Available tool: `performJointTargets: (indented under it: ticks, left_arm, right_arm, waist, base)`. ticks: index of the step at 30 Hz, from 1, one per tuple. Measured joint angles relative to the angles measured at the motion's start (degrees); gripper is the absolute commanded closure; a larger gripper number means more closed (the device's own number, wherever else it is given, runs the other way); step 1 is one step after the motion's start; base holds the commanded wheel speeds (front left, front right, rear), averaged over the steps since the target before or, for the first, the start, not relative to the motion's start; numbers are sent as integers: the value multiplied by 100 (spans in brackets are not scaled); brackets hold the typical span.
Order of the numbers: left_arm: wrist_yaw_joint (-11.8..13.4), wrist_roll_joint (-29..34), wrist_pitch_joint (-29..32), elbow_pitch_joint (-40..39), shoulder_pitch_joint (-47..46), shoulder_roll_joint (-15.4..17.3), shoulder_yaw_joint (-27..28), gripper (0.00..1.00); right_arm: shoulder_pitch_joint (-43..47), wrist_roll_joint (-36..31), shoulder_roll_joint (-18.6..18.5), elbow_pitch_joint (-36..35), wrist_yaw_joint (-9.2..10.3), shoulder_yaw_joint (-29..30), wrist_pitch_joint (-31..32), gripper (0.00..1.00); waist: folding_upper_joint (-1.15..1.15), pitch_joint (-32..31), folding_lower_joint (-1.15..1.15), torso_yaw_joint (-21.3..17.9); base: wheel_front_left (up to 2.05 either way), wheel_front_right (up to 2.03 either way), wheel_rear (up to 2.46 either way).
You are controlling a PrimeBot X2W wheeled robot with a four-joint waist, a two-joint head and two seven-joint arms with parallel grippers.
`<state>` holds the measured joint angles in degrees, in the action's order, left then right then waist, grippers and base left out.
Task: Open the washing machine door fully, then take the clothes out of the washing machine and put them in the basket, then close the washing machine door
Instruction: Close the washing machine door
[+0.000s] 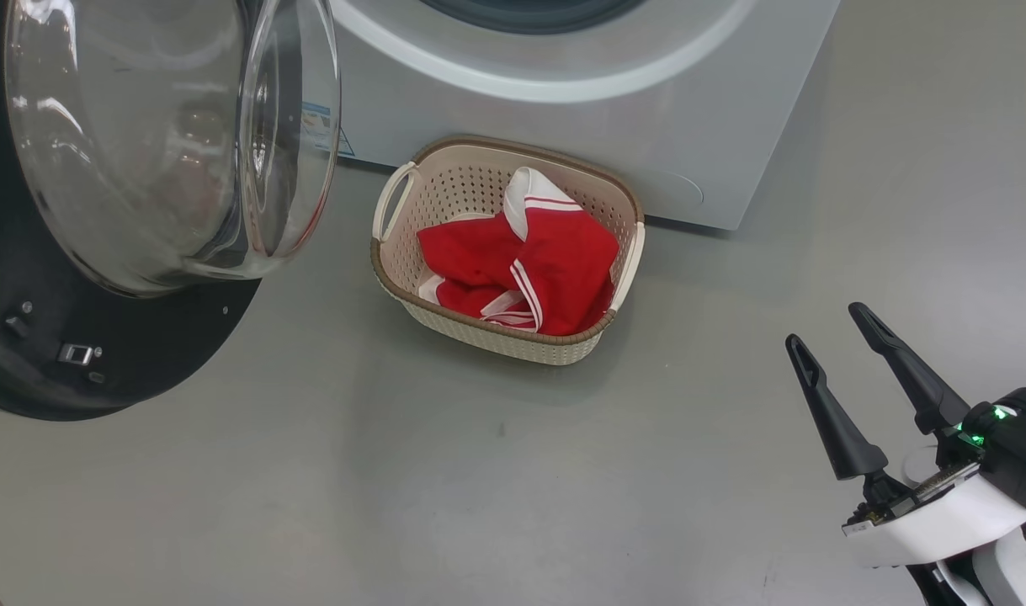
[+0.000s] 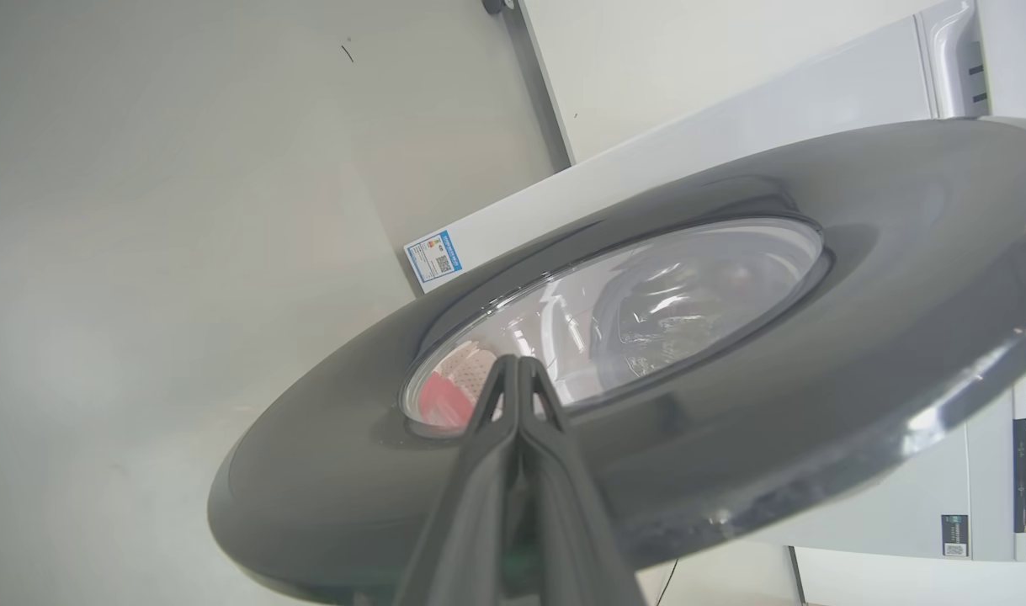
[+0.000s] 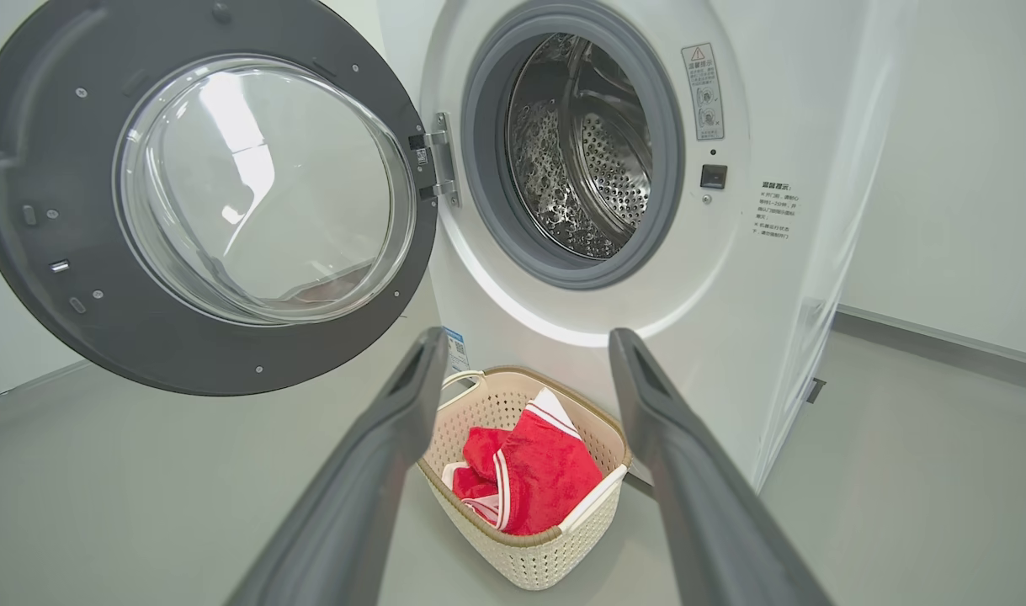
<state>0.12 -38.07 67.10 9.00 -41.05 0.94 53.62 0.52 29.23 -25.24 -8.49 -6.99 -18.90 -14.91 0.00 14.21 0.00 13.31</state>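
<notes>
The washing machine door stands swung open at the left, its glass bowl facing me. The washing machine shows its porthole and bare metal drum. On the floor against its front stands the basket, with the red and white clothes lying inside. My right gripper hangs open and empty at the lower right, well short of the basket. My left gripper is shut on nothing, its tips close against the door's outer face at the glass edge; I cannot tell whether they touch.
Grey floor spreads in front of the basket and to the machine's right. A pale wall runs behind the machine. The open door overhangs the floor to the left of the basket.
</notes>
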Motion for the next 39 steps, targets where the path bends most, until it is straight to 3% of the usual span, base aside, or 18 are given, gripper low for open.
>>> performJointTargets:
  ticks: [12, 18, 39]
  left_arm:
    - [12, -404, 149, -53, 130, -18, -296, 100]
    - [170, -794, 323, 2, 332, -5, -430, 100]
    - [366, -2473, 439, -170, 1305, -9, -2198, 100]
  right_arm:
    - [-10, -8, 19, 49, 0, -175, 0, 0]
    - [-30, -8, 158, 99, 0, -210, 0, 0]
    - [-116, -8, 361, 259, 0, -98, 0, 0]
  waist:
    - [0, -42, 0, -14]
    - [0, -99, 0, -130]
    - [0, -237, 0, -275]
  base:
    - [0, 0, 0]
    - [0, 0, 0]
    - [0, 0, 0]
